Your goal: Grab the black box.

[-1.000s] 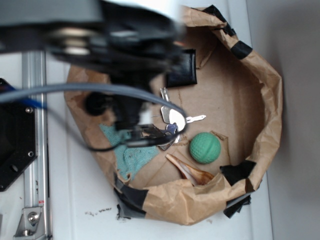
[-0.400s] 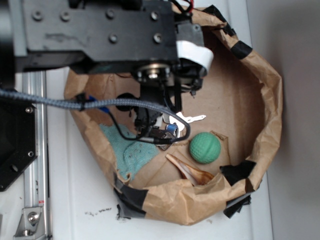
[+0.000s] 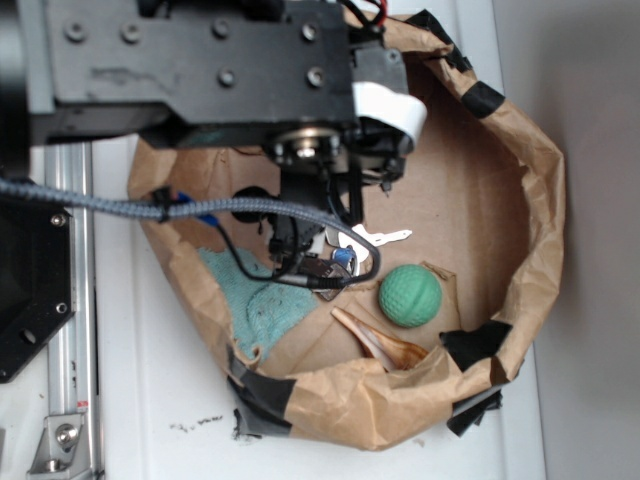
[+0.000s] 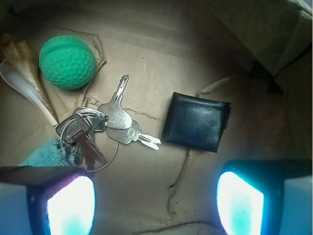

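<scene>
Two glowing finger pads frame the bottom of the wrist view, spread wide apart, so the black robot gripper is released, holding nothing. Small flat square black leather-like box lies on the brown paper floor just beyond the pads, untouched. Silver key bunch on a wire ring sits just beside the box. Green dimpled ball lies past the keys, near a tan spiral seashell. Teal cloth scrap lies near the keys.

A white tabletop is being seen across the lower left of the frame, and a grey wall is being shown along the right edge.
</scene>
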